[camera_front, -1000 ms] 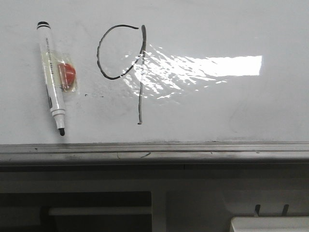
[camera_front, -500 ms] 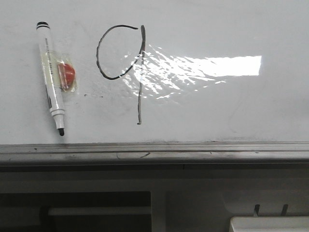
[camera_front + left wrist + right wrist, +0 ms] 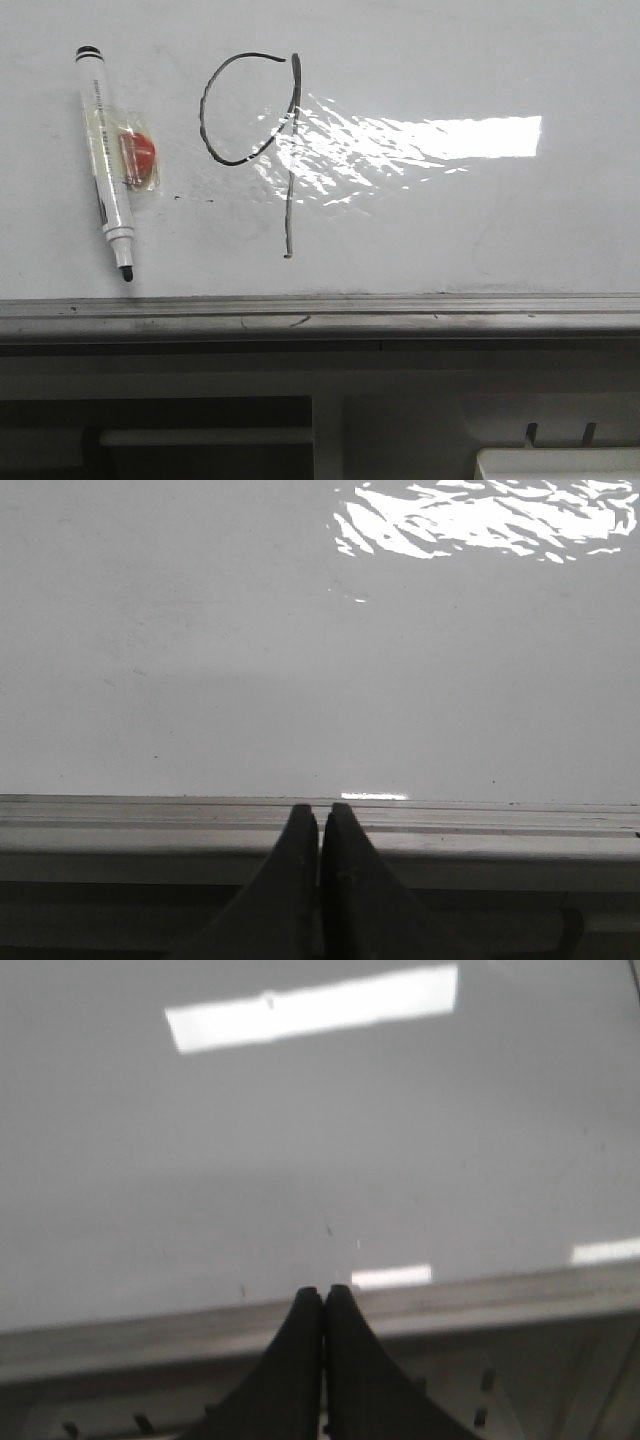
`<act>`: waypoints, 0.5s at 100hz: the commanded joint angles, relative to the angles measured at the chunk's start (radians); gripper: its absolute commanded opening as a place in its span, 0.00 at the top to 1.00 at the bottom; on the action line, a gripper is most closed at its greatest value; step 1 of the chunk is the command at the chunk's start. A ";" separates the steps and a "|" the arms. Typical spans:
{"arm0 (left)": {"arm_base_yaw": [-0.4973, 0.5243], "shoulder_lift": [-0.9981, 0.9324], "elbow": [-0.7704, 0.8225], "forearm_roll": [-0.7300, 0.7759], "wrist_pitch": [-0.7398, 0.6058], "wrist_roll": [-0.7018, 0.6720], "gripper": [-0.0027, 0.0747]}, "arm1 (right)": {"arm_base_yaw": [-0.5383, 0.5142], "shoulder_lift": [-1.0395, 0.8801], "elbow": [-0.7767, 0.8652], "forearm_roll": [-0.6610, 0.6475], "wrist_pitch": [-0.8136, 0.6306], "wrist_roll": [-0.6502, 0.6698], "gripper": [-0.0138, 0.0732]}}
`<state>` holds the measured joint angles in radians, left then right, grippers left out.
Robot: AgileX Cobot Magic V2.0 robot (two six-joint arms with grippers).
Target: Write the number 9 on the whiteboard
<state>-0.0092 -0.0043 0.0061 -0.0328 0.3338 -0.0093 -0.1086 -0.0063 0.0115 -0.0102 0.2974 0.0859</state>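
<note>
Drawn number 9 (image 3: pixel 270 150) on glossy, stiff, likely slippery whiteboard (image 3: pixel 480 220), just right of light marker (image 3: pixel 107 160), best pinched mid-barrel; left gripper (image 3: pixel 320 825) and right gripper (image 3: pixel 323 1305) closed, empty.

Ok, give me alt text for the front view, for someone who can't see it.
A hand-drawn black number 9 sits on a glossy whiteboard, its stem crossing a bright glare patch. To its left lies an uncapped white marker, tip toward the board's grey metal edge rail, with a small red piece taped beside it. No arm is visible.
</note>
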 commanded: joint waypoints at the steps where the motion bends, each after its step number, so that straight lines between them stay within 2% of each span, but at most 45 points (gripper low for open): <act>1: 0.003 -0.027 0.040 -0.003 -0.053 -0.009 0.99 | -0.006 -0.019 0.026 0.010 0.006 -0.031 0.93; 50: 0.003 -0.027 0.040 -0.003 -0.053 -0.009 0.99 | -0.010 -0.019 0.026 0.002 0.009 -0.031 0.93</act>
<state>-0.0092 -0.0043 0.0061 -0.0328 0.3338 -0.0093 -0.1105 -0.0104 0.0096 -0.0074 0.3306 0.0687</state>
